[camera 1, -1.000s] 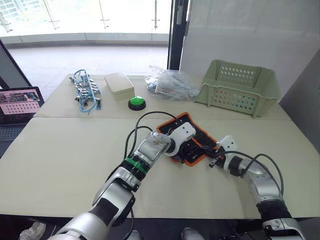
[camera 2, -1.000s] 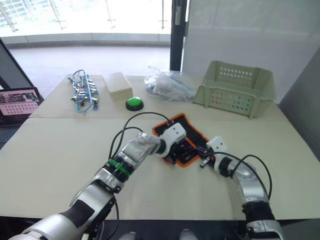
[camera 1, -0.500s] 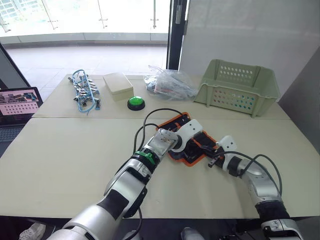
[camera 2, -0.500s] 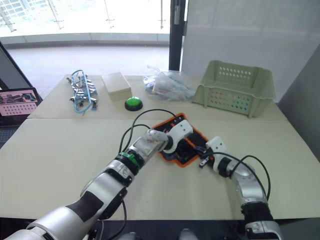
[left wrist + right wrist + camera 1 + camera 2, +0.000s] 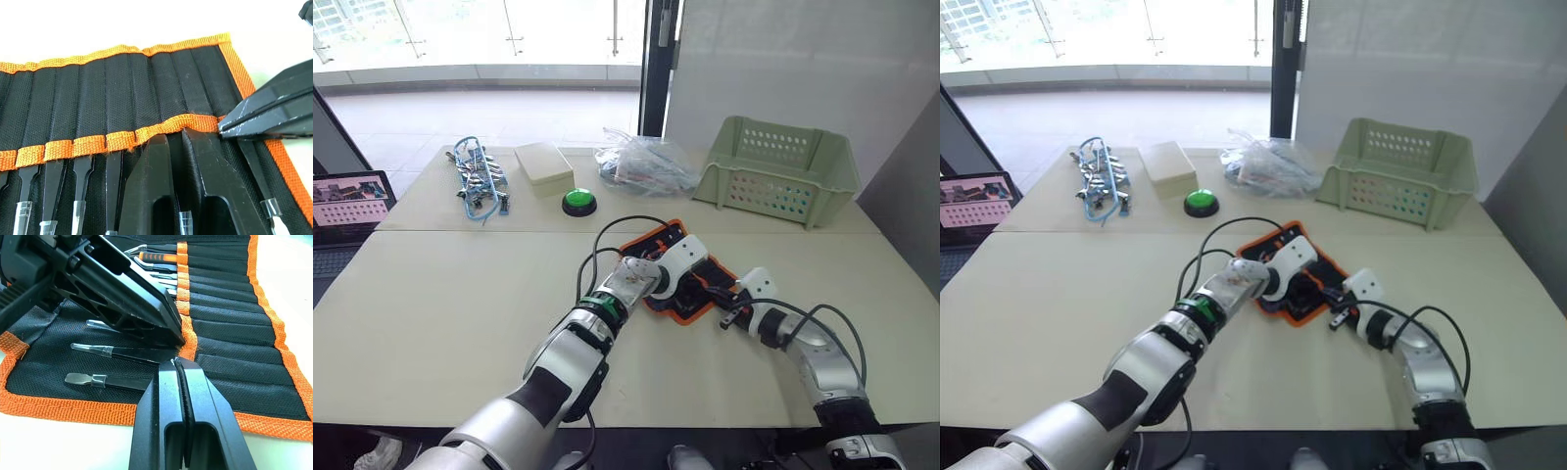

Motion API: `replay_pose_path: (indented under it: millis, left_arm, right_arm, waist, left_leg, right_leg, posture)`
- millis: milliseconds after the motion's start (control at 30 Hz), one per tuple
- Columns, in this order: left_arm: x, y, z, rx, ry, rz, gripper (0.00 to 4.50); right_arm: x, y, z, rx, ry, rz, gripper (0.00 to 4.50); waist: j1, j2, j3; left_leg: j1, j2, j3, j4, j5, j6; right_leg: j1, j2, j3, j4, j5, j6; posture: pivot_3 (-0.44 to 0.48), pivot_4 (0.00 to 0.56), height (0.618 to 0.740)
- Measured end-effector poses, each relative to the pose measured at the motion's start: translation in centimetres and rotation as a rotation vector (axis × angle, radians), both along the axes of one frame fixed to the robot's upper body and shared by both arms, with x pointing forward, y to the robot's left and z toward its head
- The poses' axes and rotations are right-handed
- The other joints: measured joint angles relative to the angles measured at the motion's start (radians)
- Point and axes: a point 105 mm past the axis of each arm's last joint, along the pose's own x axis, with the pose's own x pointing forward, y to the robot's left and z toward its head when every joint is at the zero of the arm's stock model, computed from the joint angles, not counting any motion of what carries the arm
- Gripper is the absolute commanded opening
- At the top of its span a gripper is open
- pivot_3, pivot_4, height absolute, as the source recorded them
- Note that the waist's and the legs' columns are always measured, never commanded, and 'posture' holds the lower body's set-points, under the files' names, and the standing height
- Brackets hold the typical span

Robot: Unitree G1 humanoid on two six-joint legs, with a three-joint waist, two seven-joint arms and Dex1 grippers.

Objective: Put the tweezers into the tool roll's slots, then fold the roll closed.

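Since a moment ago, the left gripper [image 5: 178, 139] has been kept on the tool roll [image 5: 677, 277], and little else is changed. The tool roll is laid open near the middle of the counter [image 5: 440, 304], a bit toward the right edge. The tweezers [image 5: 124, 354] are tucked into its slots under the orange band, with their tips poking out. The left gripper is set narrow, its tips pressed at the orange band. The right gripper [image 5: 177, 363] is squeezed closed with nothing between its fingers, touching the same band. A pale green basket [image 5: 781, 171] is placed at the far right corner; what is inside cannot be seen. No writing can be read.
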Motion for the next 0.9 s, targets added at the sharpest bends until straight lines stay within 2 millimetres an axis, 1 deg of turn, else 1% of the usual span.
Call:
replay_pose_path:
  millis: [67, 100, 133, 233, 267, 300, 333, 400, 533, 600, 633, 667, 700, 767, 800, 833, 900]
  left_arm:
    - [0.0, 0.1, 0.3, 0.001, 0.010, -0.009, 2.22]
    - [0.1, 0.7, 0.8, 0.001, 0.002, -0.015, 2.49]
    - [0.0, 1.0, 1.4, -0.008, -0.005, -0.028, 2.86]
    - [-0.3, 2.9, 5.4, -0.052, -0.067, -0.062, 3.80]
    - [-0.4, 3.8, 6.6, -0.057, -0.094, -0.061, 4.19]
    - [-0.7, 5.2, 8.1, -0.063, -0.133, -0.056, 4.48]
    - [-0.8, 6.2, 8.8, -0.069, -0.151, -0.047, 4.48]
    - [-1.0, 9.2, 9.6, -0.066, -0.180, 0.002, 4.48]
    - [-1.5, 14.2, 9.3, -0.107, -0.178, 0.084, 4.48]
    - [-2.4, 16.5, 9.1, -0.126, -0.205, 0.095, 4.48]
    - [-2.9, 17.6, 8.8, -0.132, -0.215, 0.093, 4.48]
    - [-3.7, 19.1, 8.3, -0.142, -0.229, 0.095, 4.48]
    - [-3.9, 19.7, 8.0, -0.145, -0.225, 0.100, 4.48]
    - [-5.8, 22.3, 6.9, -0.157, -0.226, 0.094, 4.48]
    - [-6.2, 22.9, 6.5, -0.159, -0.216, 0.095, 4.48]
    - [-6.9, 23.7, 5.9, -0.159, -0.213, 0.102, 4.48]
    - [-8.5, 25.5, 4.6, -0.139, -0.202, 0.136, 4.48]
  right_arm:
    - [0.0, -0.1, 0.0, -0.002, 0.001, 0.000, 0.00]
    - [0.0, 0.0, 0.1, -0.002, 0.001, 0.002, 0.00]
    - [0.0, 0.0, 0.1, -0.001, 0.001, 0.005, 0.00]
    - [0.1, 0.2, 0.2, -0.001, 0.001, 0.016, 0.00]
    - [0.1, 0.2, 0.2, -0.001, 0.001, 0.019, 0.00]
    - [0.2, 0.2, 0.3, -0.001, 0.000, 0.019, 0.00]
    - [0.2, 0.2, 0.2, -0.001, 0.001, 0.020, 0.00]
    - [0.2, 0.2, 0.3, -0.002, 0.004, 0.023, 0.00]
    - [0.3, -0.1, 0.3, -0.011, 0.011, 0.031, 0.00]
    - [0.3, 0.0, 0.6, -0.003, 0.008, 0.040, 0.00]
    - [0.2, 0.0, 0.6, 0.012, 0.010, 0.046, 0.00]
    - [0.2, 0.1, 0.8, 0.033, 0.016, 0.050, 0.00]
    - [0.2, 0.0, 0.8, 0.040, 0.018, 0.050, 0.00]
    - [0.2, 0.4, 1.3, 0.078, 0.011, 0.070, 0.00]
    - [0.1, 0.3, 1.3, 0.090, 0.012, 0.069, 0.00]
    - [0.0, 0.3, 1.6, 0.132, 0.022, 0.074, 0.00]
    - [-0.6, 0.7, 3.1, 0.226, 0.028, 0.124, 0.00]
  waist:
    - [0.000, 0.000, 0.000]
    - [-0.001, 0.000, 0.000]
    - [-0.003, 0.001, 0.001]
    - [-0.008, 0.003, 0.001]
    - [-0.008, 0.003, 0.001]
    - [-0.010, 0.003, 0.001]
    - [-0.010, 0.004, 0.001]
    - [-0.009, 0.004, 0.001]
    - [-0.005, 0.004, 0.001]
    - [-0.005, 0.004, 0.001]
    - [-0.005, 0.004, 0.001]
    - [-0.006, 0.004, 0.001]
    - [-0.005, 0.004, 0.001]
    - [-0.009, 0.004, 0.001]
    - [-0.008, 0.004, 0.001]
    - [-0.007, 0.004, 0.002]
    - [-0.005, 0.005, 0.002]
  left_leg:
    - [0.000, 0.000, 0.000, 0.000, 0.000, 0.000]
    - [0.000, 0.000, 0.000, 0.000, 0.000, 0.000]
    - [0.000, 0.000, 0.000, 0.000, 0.000, 0.000]
    - [0.000, 0.001, 0.000, -0.003, 0.000, 0.000]
    - [0.000, 0.001, 0.000, -0.003, 0.000, 0.000]
    - [0.000, 0.001, 0.000, -0.004, 0.000, 0.000]
    - [0.001, 0.001, 0.000, -0.004, 0.000, -0.001]
    - [0.001, 0.001, 0.000, -0.004, 0.001, -0.001]
    - [0.001, 0.001, 0.000, -0.003, 0.001, -0.002]
    - [0.001, 0.001, 0.000, -0.004, 0.001, -0.002]
    - [0.001, 0.001, 0.000, -0.004, 0.001, -0.002]
    - [0.000, 0.002, 0.000, -0.005, 0.001, -0.002]
    - [-0.001, 0.001, 0.000, -0.005, 0.001, -0.002]
    - [-0.004, 0.002, 0.002, -0.006, 0.001, -0.002]
    - [-0.006, 0.002, 0.002, -0.006, 0.001, -0.002]
    - [-0.010, 0.002, 0.002, -0.005, 0.002, -0.003]
    - [-0.018, 0.002, 0.002, -0.003, 0.002, -0.004]
  right_leg:
    - [0.000, 0.000, 0.000, 0.000, 0.000, 0.000]
    - [0.000, 0.000, 0.000, 0.000, 0.000, 0.000]
    - [0.000, 0.000, 0.000, 0.001, 0.000, -0.001]
    - [-0.002, 0.001, 0.001, 0.001, 0.002, -0.004]
    - [-0.002, 0.001, 0.001, 0.001, 0.002, -0.004]
    - [-0.002, 0.001, 0.001, 0.001, 0.002, -0.004]
    - [-0.002, 0.001, 0.002, 0.001, 0.002, -0.004]
    - [-0.002, 0.000, 0.002, 0.001, 0.002, -0.004]
    - [-0.002, 0.000, 0.001, 0.001, 0.002, -0.004]
    - [-0.002, 0.000, 0.002, 0.001, 0.002, -0.004]
    - [-0.002, 0.000, 0.002, 0.001, 0.003, -0.005]
    - [-0.004, 0.000, 0.002, 0.001, 0.003, -0.005]
    - [-0.005, 0.000, 0.002, 0.002, 0.003, -0.005]
    - [-0.012, 0.000, 0.003, 0.004, 0.004, -0.006]
    - [-0.015, 0.000, 0.003, 0.005, 0.004, -0.007]
    - [-0.020, 0.000, 0.003, 0.008, 0.004, -0.007]
    - [-0.030, -0.001, 0.003, 0.012, 0.004, -0.007]
  posture:
    - [0.000, 0.150, 0.740]
    - [0.000, 0.150, 0.740]
    - [0.000, 0.150, 0.740]
    - [0.000, 0.150, 0.740]
    - [0.000, 0.150, 0.740]
    - [0.000, 0.150, 0.740]
    - [0.000, 0.150, 0.740]
    - [0.000, 0.150, 0.740]
    - [0.000, 0.150, 0.740]
    - [0.000, 0.150, 0.740]
    - [0.000, 0.150, 0.740]
    - [0.000, 0.150, 0.740]
    - [0.000, 0.150, 0.740]
    - [0.000, 0.150, 0.740]
    - [0.000, 0.150, 0.740]
    - [0.000, 0.150, 0.740]
    - [0.000, 0.150, 0.740]
